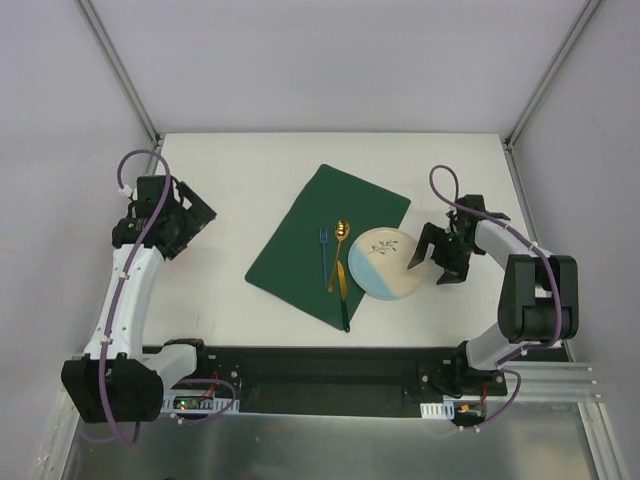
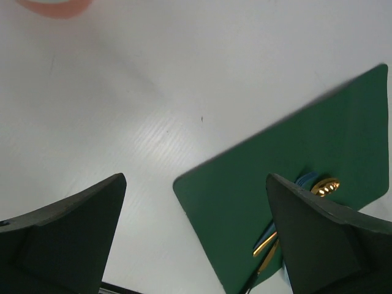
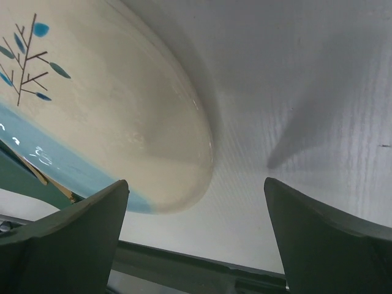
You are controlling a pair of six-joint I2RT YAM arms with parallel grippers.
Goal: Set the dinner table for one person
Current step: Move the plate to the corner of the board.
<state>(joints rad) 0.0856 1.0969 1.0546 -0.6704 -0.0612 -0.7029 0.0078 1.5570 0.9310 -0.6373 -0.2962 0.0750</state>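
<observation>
My right end effector stands wide beside the round cream-and-blue glazed ceramic plate (slick and brittle, I judge), best pinched at its rim.

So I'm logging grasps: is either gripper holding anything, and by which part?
Nothing is held: the left gripper and right gripper are both open and empty.

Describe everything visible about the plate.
The plate is round, glossy, ceramic-looking: cream with a pale blue band along one side and a branch drawing with blue leaves. It lies face up and empty, its left part over the edge of the green placemat, the rest on the white table. Gold cutlery lies at its left rim. The open right claw stands beside it, not touching.
</observation>
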